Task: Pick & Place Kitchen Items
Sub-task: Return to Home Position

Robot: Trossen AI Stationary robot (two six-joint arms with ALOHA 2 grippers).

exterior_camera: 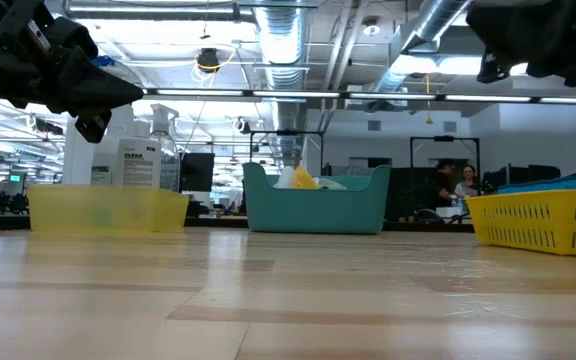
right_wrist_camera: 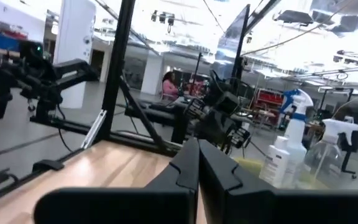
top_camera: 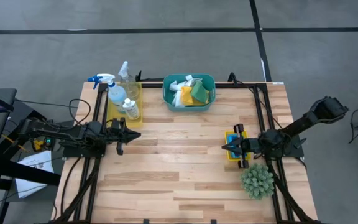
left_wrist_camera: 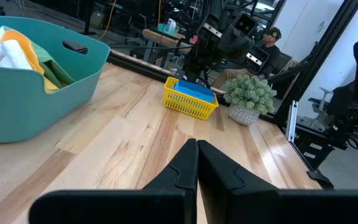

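- Cloths first: white (top_camera: 178,94), yellow (top_camera: 186,93) and green (top_camera: 200,92) are all bundled in the teal basin (top_camera: 166,92) at the far middle of the table.
- Over at the far left, the left tray (top_camera: 134,118) holds three bottles: the spray bottle (top_camera: 114,93) with its blue trigger, the clear bottle (top_camera: 127,77) at the far end, and the white bottle (top_camera: 131,109) nearer in. All three are upright.
- The blue sponge (left_wrist_camera: 194,91) lies in the right tray (left_wrist_camera: 190,106), on the table's right half.
- Left gripper (top_camera: 137,135): the arm lies level, reaching in from the left edge and pointing at the table's middle. The tip is just past the left tray's near end, over bare wood. The low view puts it high off the table. Its fingers (left_wrist_camera: 180,167) are pressed together, with nothing between them.
- Right gripper (top_camera: 224,147): the arm comes in from the right edge, elbow bent, facing the left arm. It hangs over the right tray, well above it in the low view. Its fingers (right_wrist_camera: 185,165) are closed tight too, and they hold nothing.
- The two tips face each other across open wood, well apart.
- The plant (top_camera: 257,180) sits just nearer than the right tray, beside the right arm.
- People are seated at desks in the room beyond.
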